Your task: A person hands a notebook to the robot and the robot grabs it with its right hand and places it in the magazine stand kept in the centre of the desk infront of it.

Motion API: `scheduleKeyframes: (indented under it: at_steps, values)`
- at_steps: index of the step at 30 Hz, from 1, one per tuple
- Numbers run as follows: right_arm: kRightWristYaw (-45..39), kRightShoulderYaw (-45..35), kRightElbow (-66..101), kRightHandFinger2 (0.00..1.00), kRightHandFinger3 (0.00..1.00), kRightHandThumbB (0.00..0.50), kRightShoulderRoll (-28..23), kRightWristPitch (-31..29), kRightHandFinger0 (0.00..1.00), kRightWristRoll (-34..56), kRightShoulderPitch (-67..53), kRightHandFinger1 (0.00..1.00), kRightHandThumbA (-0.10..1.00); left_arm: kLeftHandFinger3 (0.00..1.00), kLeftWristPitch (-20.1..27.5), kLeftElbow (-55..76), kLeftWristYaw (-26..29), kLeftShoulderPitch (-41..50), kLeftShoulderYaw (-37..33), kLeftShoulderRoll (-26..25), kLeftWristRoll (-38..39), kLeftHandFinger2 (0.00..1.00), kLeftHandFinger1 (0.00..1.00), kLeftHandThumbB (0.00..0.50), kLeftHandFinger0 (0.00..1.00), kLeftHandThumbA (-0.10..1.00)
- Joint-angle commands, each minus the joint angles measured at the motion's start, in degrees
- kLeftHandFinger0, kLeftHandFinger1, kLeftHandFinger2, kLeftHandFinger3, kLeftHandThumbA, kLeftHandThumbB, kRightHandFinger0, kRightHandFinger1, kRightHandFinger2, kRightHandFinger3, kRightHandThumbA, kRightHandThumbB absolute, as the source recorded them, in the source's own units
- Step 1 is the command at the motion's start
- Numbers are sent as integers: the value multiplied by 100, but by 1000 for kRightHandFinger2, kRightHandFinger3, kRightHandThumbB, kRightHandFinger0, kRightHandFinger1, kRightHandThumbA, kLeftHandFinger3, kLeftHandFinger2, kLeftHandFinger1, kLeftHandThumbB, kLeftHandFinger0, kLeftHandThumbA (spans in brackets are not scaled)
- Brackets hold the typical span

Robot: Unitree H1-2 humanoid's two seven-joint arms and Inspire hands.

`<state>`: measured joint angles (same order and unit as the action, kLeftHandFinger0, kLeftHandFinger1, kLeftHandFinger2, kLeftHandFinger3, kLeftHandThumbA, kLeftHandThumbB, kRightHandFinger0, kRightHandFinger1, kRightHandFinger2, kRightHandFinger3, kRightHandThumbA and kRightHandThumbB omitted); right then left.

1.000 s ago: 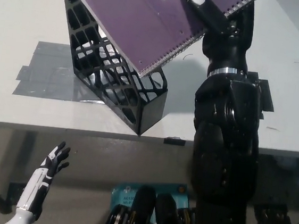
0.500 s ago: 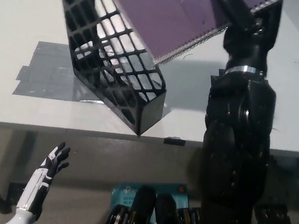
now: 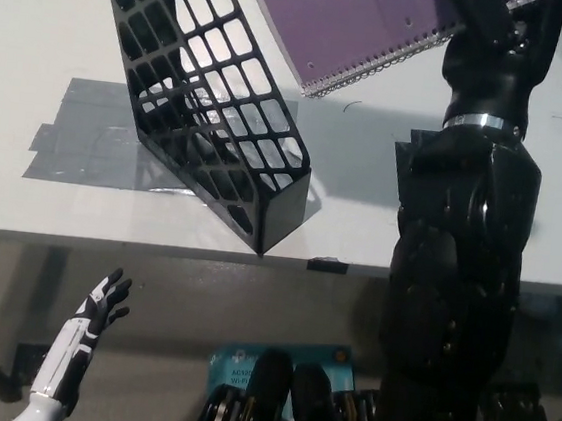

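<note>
— Notebook (image 3: 356, 22) position, please?

— You have it at the top edge, purple cover up, spiral edge facing lower right, long axis running lower left to upper right, lowest corner just beside the black magazine stand (image 3: 206, 112).

— Right hand (image 3: 487, 16)?

— Mostly cut off; you cannot tell its finger state.

— Surroundings?

— Stand sits on grey tape (image 3: 88, 135) on the white desk (image 3: 361, 219). Your left hand (image 3: 100, 307) rests low, fingers spread, empty.

Black right arm (image 3: 464, 240) reaches up — white left hand (image 3: 100, 309) low, fingers spread.
</note>
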<state>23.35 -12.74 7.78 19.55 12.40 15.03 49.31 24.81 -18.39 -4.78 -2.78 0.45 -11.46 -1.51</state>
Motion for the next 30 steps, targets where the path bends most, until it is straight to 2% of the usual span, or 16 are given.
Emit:
scheduleKeyframes:
  at_steps: [1,30]
  values:
    - [-21,193,75,0,0,0,222,-523,0,27,343,0,685,1000,212,65,-39,-57,-3,-65,32,1000,1000,500,952,1000]
    - [-4,737,-655,0,0,0,222,-1116,0,-249,18,0,712,1000,212,104,-38,-184,0,-85,13,1000,1000,500,977,1000]
